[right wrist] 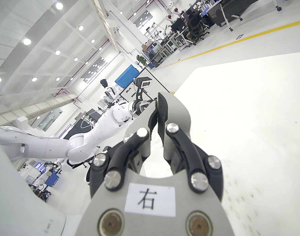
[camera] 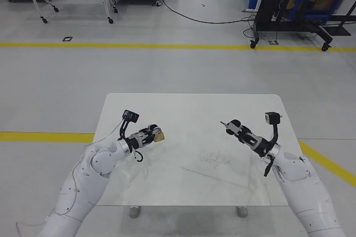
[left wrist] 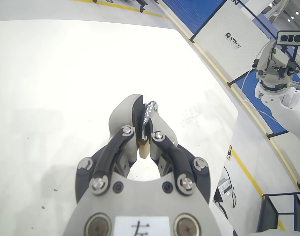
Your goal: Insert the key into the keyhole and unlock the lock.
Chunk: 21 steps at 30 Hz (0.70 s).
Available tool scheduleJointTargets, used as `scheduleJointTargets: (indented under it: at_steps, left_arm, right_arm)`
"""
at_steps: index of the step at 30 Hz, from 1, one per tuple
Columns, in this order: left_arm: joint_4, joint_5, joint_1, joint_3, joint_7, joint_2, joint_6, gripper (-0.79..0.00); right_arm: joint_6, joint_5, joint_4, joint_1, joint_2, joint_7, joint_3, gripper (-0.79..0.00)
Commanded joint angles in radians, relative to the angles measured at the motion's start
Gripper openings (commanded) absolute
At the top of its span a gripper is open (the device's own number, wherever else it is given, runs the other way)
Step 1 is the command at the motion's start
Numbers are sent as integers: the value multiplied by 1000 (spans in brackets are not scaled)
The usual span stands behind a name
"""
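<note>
- The left hand [left wrist: 147, 110] is clamped on the lock [left wrist: 144, 151], brass body outside the fingers, shackle between the tips.
- The right hand [camera: 231, 126], centre-right, pinches the key [camera: 223, 124], well apart over the counter [camera: 196, 109].

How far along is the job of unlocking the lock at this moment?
Done: both pieces look picked up. The left hand is shut on the lock; the right hand is shut, with a thin tip, probably the key, sticking out. In hand: both are held above the table, well apart. Left: bring them together, insert the key and turn it.
</note>
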Motion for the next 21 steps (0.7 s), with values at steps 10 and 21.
scheduleJointTargets:
  at_steps: [10,21]
  left_arm:
    - [84,-613,-74,10,-288,-29,153,-785]
    - [199,-907,-116,16,-413,-50,268,-785]
  right_arm:
    - [0,0,0,0,0,0,0,-785]
    - [0,0,0,0,0,0,0,-785]
